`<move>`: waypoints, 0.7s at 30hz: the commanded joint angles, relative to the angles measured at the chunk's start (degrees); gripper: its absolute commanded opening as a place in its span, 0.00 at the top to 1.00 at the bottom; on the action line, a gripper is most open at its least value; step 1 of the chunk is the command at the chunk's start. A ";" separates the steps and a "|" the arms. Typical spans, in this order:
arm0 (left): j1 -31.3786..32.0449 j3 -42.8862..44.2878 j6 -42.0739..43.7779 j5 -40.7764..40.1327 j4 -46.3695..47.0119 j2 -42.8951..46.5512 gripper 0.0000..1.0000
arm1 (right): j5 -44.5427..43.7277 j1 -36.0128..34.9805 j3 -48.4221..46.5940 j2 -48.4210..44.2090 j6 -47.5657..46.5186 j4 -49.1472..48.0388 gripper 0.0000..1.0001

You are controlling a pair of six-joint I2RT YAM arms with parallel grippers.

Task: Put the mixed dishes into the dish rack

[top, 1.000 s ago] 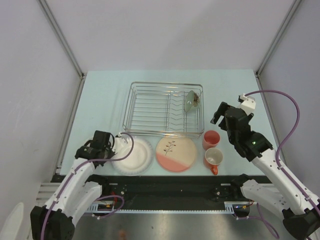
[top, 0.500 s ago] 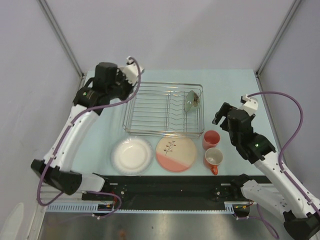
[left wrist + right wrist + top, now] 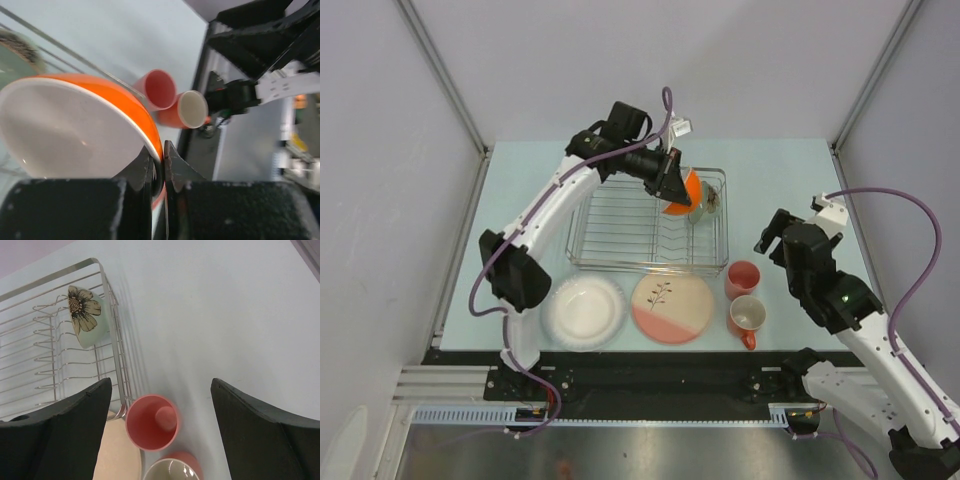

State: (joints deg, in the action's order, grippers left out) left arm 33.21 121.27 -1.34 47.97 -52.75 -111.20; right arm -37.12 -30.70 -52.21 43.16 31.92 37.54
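Observation:
My left gripper (image 3: 670,183) is shut on the rim of the orange bowl (image 3: 681,192), white inside, and holds it tilted above the far right part of the dish rack (image 3: 620,262). The left wrist view shows both fingers pinching the bowl's (image 3: 75,125) rim. The white ruffled plate (image 3: 584,310), the cream plate (image 3: 672,306), the pink cup (image 3: 742,279) and the orange mug (image 3: 748,317) sit on the table in front of the rack. My right gripper (image 3: 767,238) is open and empty above the pink cup (image 3: 150,422), beside the rack (image 3: 116,360).
A pale green bowl with a flower print (image 3: 701,205) leans in the rack's far right corner, close beside the held orange bowl; it also shows in the right wrist view (image 3: 86,315). White walls and metal posts close in the table.
My left arm has swung right from the rack's far left corner to above its far right part, with the orange bowl now showing in its jaws. My right arm has drifted slightly.

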 commanded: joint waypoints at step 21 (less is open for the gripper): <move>4.23 -27.05 -50.25 14.00 59.51 -1.56 1.00 | -3.66 -2.44 -3.17 -1.41 2.36 4.64 0.16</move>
State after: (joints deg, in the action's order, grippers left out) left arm 37.10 93.10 -46.26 62.98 -4.23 -112.40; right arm -38.61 -32.58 -53.01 42.98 33.06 41.34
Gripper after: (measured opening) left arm 0.099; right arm 0.839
